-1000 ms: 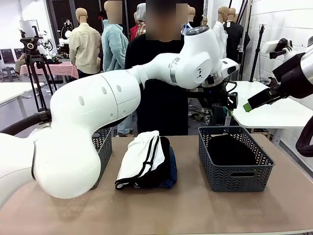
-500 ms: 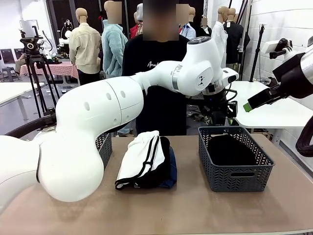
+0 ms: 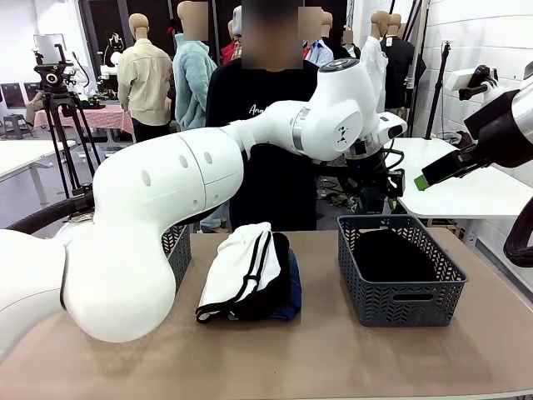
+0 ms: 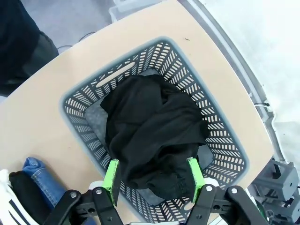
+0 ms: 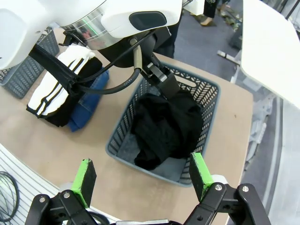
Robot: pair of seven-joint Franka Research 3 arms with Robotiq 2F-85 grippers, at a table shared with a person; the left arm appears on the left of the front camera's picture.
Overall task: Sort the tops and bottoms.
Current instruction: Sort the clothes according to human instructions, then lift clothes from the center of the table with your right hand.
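A black top [image 4: 154,136] lies crumpled in the right grey basket [image 3: 400,310], and is seen from the side as the black top [image 5: 166,126]. My left gripper [image 4: 153,178] hangs open just above it, nothing between its green pads; in the front view the left gripper [image 3: 376,198] is over the basket's far rim. At mid-table a white top with black edging [image 3: 237,267] lies over a black garment [image 3: 281,271] and blue jeans [image 3: 291,293]. My right gripper [image 5: 141,176] is open and empty, high over the table's right side.
A second grey basket [image 3: 176,250] stands at the left, mostly behind my left arm, and shows as the second grey basket [image 5: 23,65]. A person in black stands at the far edge. Bare tabletop [image 3: 333,358] lies in front of the pile and baskets.
My left arm has shifted slightly, its elbow swinging a little; its gripper stays over the right basket. The right arm and the clothes have not moved.
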